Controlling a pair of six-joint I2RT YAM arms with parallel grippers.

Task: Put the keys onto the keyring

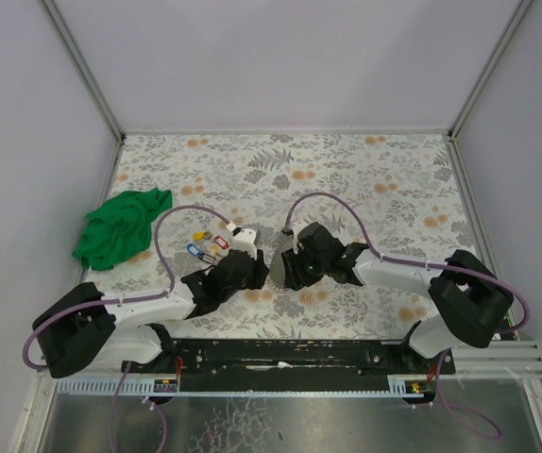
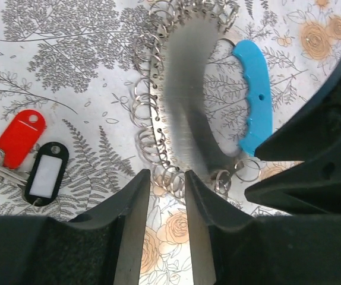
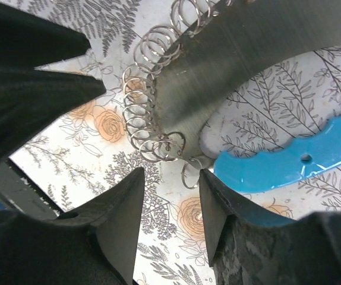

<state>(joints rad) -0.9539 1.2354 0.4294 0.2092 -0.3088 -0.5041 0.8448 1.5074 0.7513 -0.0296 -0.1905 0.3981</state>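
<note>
- The floral table (image 1: 365, 179) is boxed in by pale walls (image 1: 280, 57), with a green cloth (image 1: 120, 228) near its left edge.
- The keyring (image 1: 278, 266) lies between both arms, and the keys (image 1: 205, 245) sit just left of it.
- The left gripper (image 2: 166, 178) and right gripper (image 3: 171, 175) have parted jaws, tips at the keyring's small rings.
- Bare surface stretches to the far wall.

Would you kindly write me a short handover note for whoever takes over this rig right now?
Left pincer: jaws narrowly parted, with the small rings of the keyring at its tips; grip unclear.
Right pincer: open at the keyring's other side, holding nothing.
The keyring lies on the table between the two pincers. The keys lie in a cluster to its left, apart from it.
Done: no key is seen on the keyring.
Left to do: pick up each key and thread it on.
</note>
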